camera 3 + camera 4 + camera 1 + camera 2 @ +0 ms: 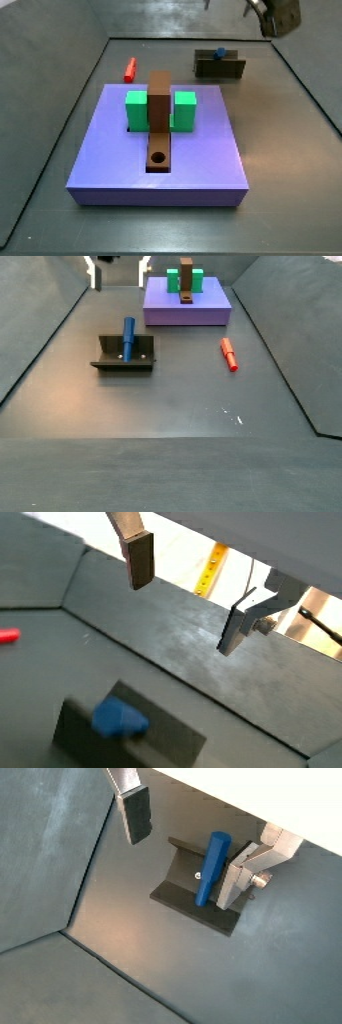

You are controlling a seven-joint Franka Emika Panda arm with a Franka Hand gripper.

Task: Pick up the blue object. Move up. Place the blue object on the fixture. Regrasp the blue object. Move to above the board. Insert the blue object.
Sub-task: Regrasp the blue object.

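I see the claw (187, 848) spread open with nothing between its silver fingers (139, 560), hanging above the floor and clear of everything. The blue object (214, 866) lies in the fixture (181, 893), leaning along the upright part of the dark bracket, its upper end sticking out past the top edge. In a wrist view it sits just beside one finger (247, 878) without touching it. In a side view the blue object (128, 338) rests lengthwise on the fixture (123, 362) at the left of the floor, and the red peg (229, 353) lies well apart to the right. At the far end the board (189, 283) runs through the green block (191, 272) on the purple base (187, 311). In a side view the board (159, 122) shows its round hole (159, 158) at the near end, and the claw (274, 12) is up at the far right edge, mostly cut off
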